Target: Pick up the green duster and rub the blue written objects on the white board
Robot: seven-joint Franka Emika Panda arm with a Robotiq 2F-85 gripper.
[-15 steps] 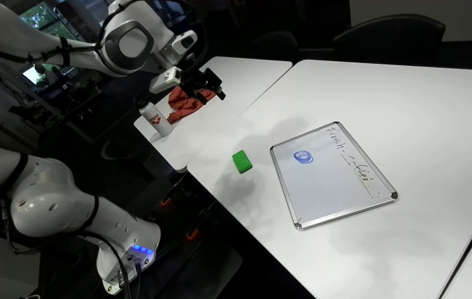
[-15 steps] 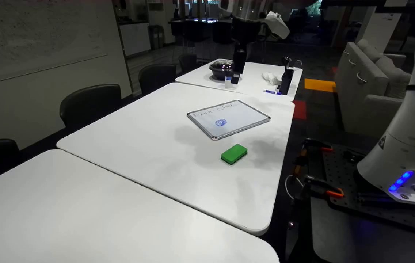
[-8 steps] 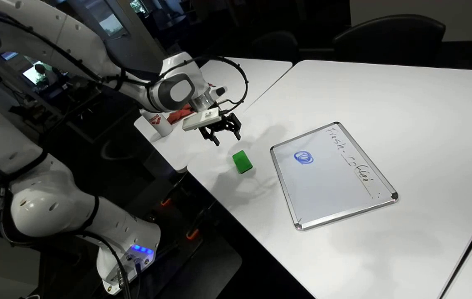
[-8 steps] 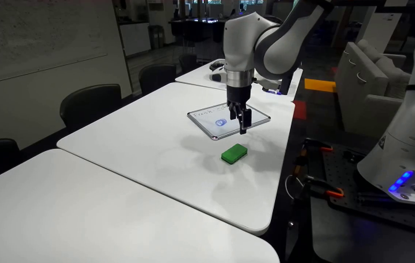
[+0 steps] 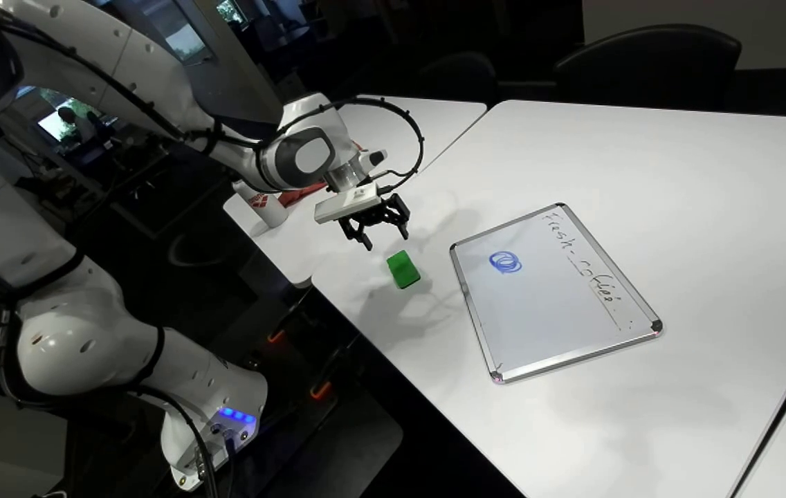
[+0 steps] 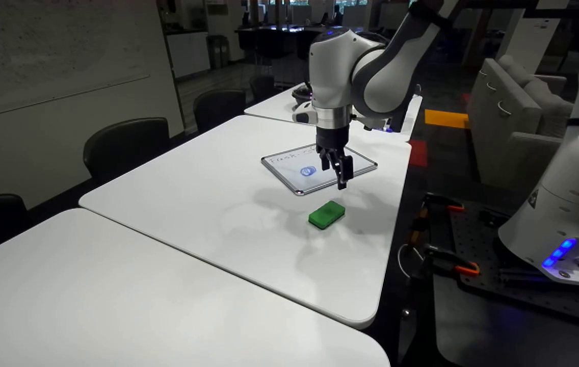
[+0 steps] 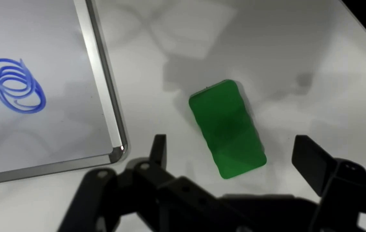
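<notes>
Approach nearly made; wiping not begun

Within the last second I have brought the gripper (image 5: 386, 241) down from high above the table (image 6: 192, 204) to hover over the green duster (image 7: 228, 129). Its fingers (image 7: 312, 161) are spread wide, holding nothing. Duster and white board (image 5: 531, 325) are unmoved; the duster lies flat on the table, near the board but not touching it. Grasp seems next. In the wrist view the duster sits skewed between the fingers; a slight turn may help.

Hard to judge: fingertip height above the duster. The wrist view cuts off much of the board, though the blue scribble (image 7: 18, 85) shows whole. In an exterior view the gripper hides part of the dark writing (image 6: 289, 157).
</notes>
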